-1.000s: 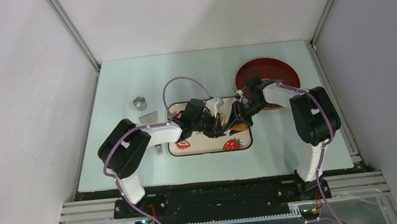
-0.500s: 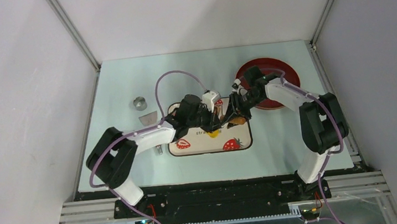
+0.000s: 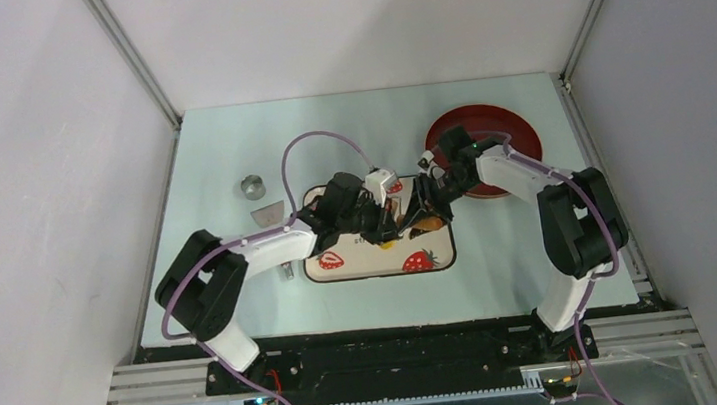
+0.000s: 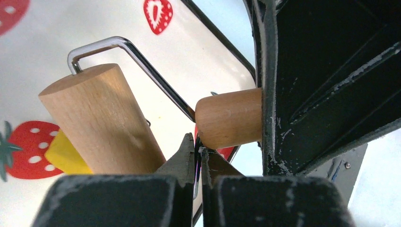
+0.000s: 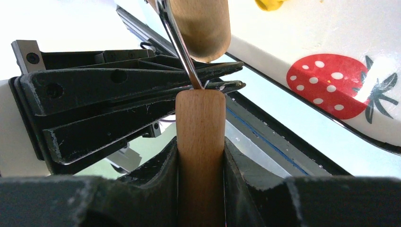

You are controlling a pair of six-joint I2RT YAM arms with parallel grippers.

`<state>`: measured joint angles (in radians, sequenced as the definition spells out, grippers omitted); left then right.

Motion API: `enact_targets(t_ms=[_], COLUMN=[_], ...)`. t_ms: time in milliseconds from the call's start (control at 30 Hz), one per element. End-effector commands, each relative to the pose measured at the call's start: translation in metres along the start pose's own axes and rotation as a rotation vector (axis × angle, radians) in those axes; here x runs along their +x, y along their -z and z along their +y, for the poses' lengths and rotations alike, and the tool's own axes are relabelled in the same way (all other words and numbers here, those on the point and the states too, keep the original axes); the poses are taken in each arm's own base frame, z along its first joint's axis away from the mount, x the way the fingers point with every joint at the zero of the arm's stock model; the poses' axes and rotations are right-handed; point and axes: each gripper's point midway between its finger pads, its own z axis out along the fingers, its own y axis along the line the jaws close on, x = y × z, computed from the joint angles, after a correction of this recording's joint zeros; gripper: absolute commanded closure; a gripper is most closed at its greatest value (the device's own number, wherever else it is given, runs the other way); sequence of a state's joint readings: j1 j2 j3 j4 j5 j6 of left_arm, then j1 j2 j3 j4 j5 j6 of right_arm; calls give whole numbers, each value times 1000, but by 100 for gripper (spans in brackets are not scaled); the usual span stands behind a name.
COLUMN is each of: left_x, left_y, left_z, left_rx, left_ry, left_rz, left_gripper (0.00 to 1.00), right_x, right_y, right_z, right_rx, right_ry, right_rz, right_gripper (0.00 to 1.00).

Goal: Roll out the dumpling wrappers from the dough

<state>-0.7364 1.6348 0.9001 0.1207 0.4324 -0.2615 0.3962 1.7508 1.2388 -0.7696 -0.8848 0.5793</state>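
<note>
A small roller with a wooden drum (image 4: 99, 118), a wire frame (image 4: 142, 61) and a wooden handle (image 5: 200, 137) hangs over the strawberry-print tray (image 3: 341, 270). My right gripper (image 5: 200, 146) is shut on the handle. My left gripper (image 4: 197, 153) is shut on the wire frame just beside the handle's end (image 4: 229, 118). The two grippers meet over the tray just right of its middle, left gripper (image 3: 399, 220) and right gripper (image 3: 423, 214). The yellow dough (image 4: 66, 156) lies on the tray, partly under the drum, and the dough (image 3: 385, 244) peeks out below the grippers. The dumpling wrappers are hidden.
A dark red plate (image 3: 507, 126) sits at the far right, just behind my right forearm. A small metal ring cutter (image 3: 252, 185) and a grey scraper (image 3: 268, 212) lie left of the tray. The tray's black rim (image 5: 302, 106) runs close under the handle.
Both arms lifted the roller a little and barely shifted it sideways. Both grips are unchanged.
</note>
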Motion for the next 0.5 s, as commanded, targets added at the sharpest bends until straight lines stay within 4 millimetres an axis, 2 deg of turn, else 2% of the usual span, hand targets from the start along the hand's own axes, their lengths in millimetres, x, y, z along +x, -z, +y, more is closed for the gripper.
enact_targets(t_ms=[0, 200, 467], left_x=[-32, -24, -3], left_y=[-12, -29, -49], left_z=[-28, -26, -24], left_rx=[115, 138, 165], left_ry=[45, 71, 122], left_rz=[-88, -41, 32], left_gripper=[100, 100, 100], right_x=[2, 0, -4], right_y=[-17, -22, -24], right_z=[-5, -30, -54], right_rx=[-55, -28, -87], right_ry=[0, -57, -131], right_rz=[50, 58, 64], right_gripper=[100, 100, 100])
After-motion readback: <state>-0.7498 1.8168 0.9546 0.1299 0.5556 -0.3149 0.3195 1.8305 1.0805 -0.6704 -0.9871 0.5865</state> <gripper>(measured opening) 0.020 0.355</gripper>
